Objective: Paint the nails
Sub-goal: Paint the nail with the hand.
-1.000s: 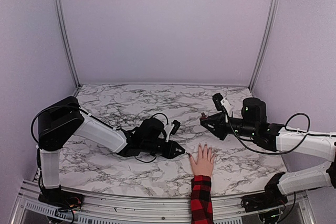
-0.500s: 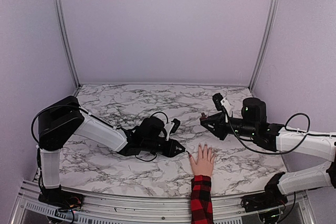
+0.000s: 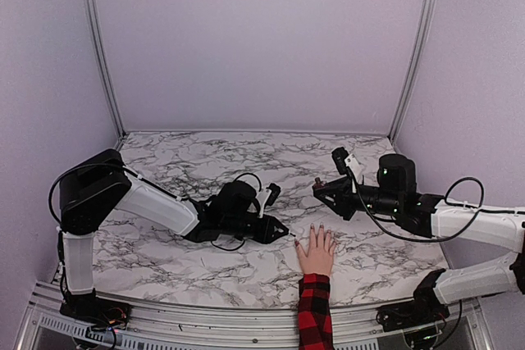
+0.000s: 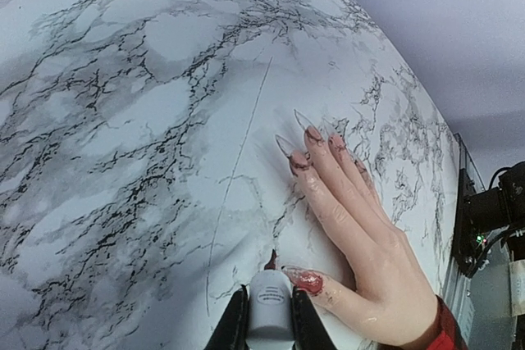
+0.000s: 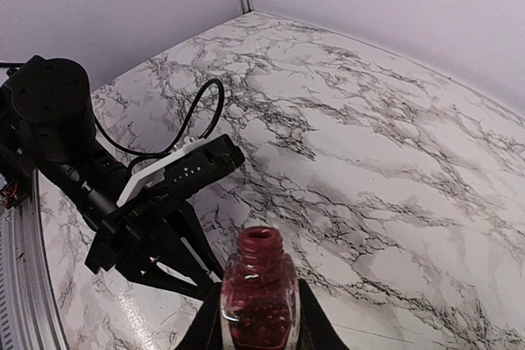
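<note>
The left claw (image 4: 269,327) grips a brush (image 4: 270,294), tip beside the thumb nail (image 4: 306,281); the right claw (image 5: 257,329) grips an open polish bottle (image 5: 261,288).

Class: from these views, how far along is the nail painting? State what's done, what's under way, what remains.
Done: the thumbnail looks coated in glittery red. In hand: the left gripper is shut on the polish brush, bristles beside that thumbnail; the right gripper holds the open polish bottle. Left: the four fingernails, whose long tips look clear.
</note>
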